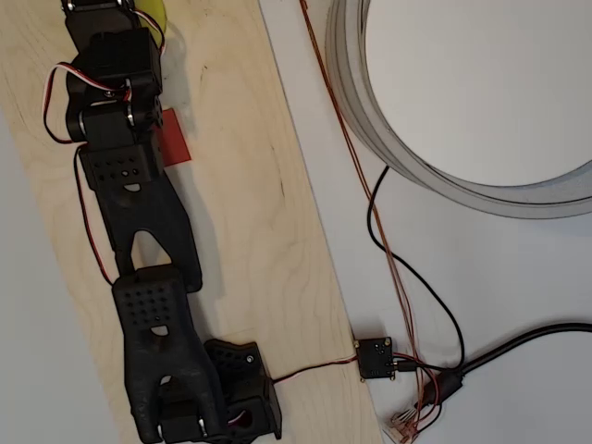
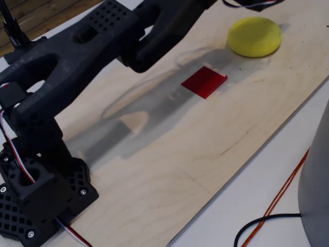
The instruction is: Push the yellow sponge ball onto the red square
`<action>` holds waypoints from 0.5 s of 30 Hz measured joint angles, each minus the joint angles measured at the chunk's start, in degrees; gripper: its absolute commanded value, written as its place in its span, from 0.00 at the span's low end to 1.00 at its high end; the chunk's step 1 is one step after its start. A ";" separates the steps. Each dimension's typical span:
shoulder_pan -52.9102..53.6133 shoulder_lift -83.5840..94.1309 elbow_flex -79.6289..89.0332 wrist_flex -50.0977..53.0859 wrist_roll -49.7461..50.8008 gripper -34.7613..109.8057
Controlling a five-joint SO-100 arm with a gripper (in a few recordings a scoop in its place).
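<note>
Yellow sponge ball (image 2: 254, 36), a round matte foam piece, sits on the pale plywood board (image 2: 205, 149) just beyond the red square, apart from it. Black jointed arm (image 2: 77, 67) reaches over the board above the red square. Small flat red square (image 2: 204, 82) lies uncovered. Gripper state cannot be told.

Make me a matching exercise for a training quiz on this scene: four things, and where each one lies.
Things:
1. yellow sponge ball
2. red square
3. wooden board
4. orange wire

Places:
A. under the arm's shadow, mid-board
B. on the white table beside the board
C. beyond the square, at the board's far end
D. beneath the arm's base

Pairs: 1-C, 2-A, 3-D, 4-B
</note>
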State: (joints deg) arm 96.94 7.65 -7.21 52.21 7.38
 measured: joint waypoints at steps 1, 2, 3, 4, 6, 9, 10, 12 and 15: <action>-0.09 -0.70 -0.70 1.14 0.62 0.31; -0.26 -0.88 -1.49 1.76 0.97 0.31; -0.44 -0.88 -2.29 2.72 1.58 0.30; -0.44 -0.88 -2.72 3.69 2.02 0.30; -0.35 -0.88 -3.08 5.10 3.69 0.30; -0.09 -0.88 -3.16 7.82 6.33 0.29; -0.09 -0.88 -3.16 8.79 6.77 0.29; -0.09 -0.88 -3.43 10.63 9.14 0.30; 0.00 -0.79 -3.96 13.89 11.69 0.30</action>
State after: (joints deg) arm 96.94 6.86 -11.16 66.09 19.07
